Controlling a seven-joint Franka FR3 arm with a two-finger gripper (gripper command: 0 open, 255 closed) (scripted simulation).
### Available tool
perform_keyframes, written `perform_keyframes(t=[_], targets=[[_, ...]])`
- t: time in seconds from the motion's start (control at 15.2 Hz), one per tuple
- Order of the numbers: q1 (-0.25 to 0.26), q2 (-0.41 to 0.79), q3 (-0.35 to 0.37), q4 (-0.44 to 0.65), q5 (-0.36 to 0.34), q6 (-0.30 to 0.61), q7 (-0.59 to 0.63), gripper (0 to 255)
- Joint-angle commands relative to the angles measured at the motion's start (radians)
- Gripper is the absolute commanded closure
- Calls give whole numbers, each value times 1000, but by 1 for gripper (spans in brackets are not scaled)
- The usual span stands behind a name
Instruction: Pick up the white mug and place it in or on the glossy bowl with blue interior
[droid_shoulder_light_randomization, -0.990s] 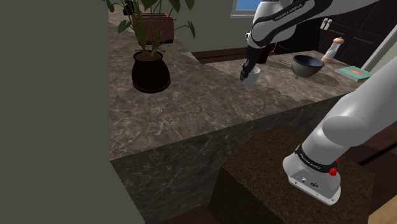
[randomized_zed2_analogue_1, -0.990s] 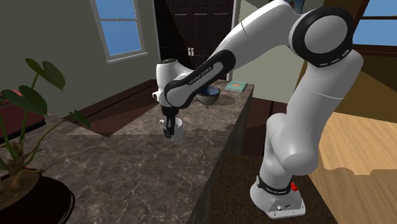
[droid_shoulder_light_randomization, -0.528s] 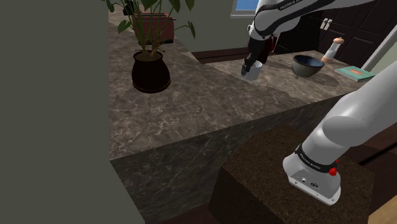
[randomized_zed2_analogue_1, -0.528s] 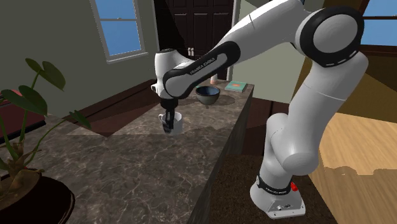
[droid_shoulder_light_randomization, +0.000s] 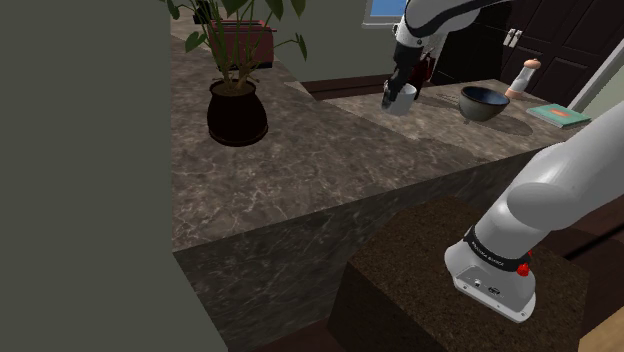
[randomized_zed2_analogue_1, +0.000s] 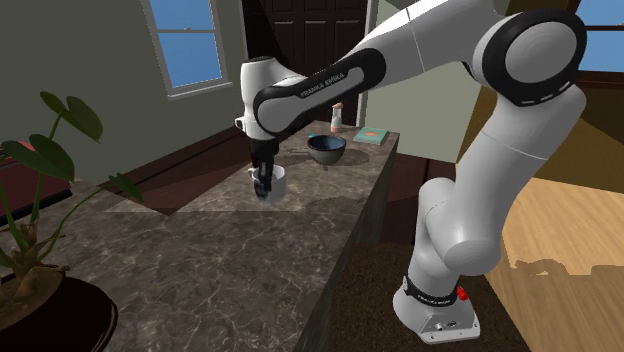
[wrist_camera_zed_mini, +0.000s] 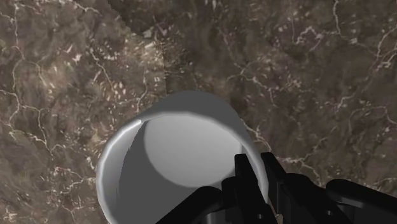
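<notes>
Shoulder view, upper middle: gripper (droid_shoulder_light_randomization: 396, 93) pinches the wall of the white mug (droid_shoulder_light_randomization: 403, 101) over the marbled counter (droid_shoulder_light_randomization: 300, 150). Dark bowl (droid_shoulder_light_randomization: 483, 102) sits apart, further right in frame.

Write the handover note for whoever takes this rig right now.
Gripper: shut on the white mug, clasping its wall with one finger inside the rim and one outside.
White mug: appears to be held just above the countertop, slightly tilted.
Bowl: dark with a blue interior, standing on the countertop, apart from the mug towards the shoulder view's right.
Done: grasp and lift.
Left: carry the mug over the bowl, lower it in, open the fingers.
</notes>
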Motion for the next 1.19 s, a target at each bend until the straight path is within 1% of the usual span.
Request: perform_keyframes(t=[0.0,0.73,1.12], targets=[[1,-10,2,22,0,-32,0,255],[3,-37,11,138,3,-175,-4,255],[-52,-24,-89,169,-13,-180,-154,255]])
